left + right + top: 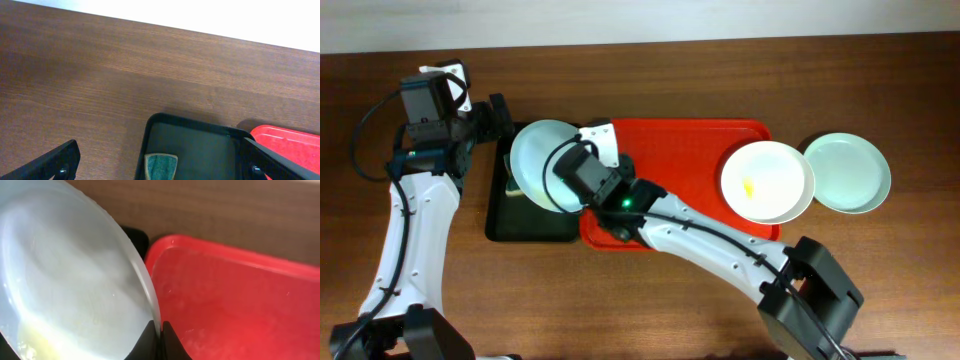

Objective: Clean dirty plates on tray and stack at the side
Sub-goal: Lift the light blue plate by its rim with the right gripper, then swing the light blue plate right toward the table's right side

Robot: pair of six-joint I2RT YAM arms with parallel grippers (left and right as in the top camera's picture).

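Pinched 1 pale mint plate (65, 280) by its rim in the closed right claw (160, 339), tilted, spreading to that claw's left above the black tray (520, 225). Saw the red tray (670, 140) just right of the claw, with 1 white plate (775, 160) bearing a yellow smear (750, 187) on its far right end. Saw a 2nd mint plate (850, 172) on the table (100, 75) farther right, touching the white one. Spread the left claw (160, 167) wide, gripping nothing, above a green sponge (513, 186) in the black tray.

Left jaws spread, right jaws pinched
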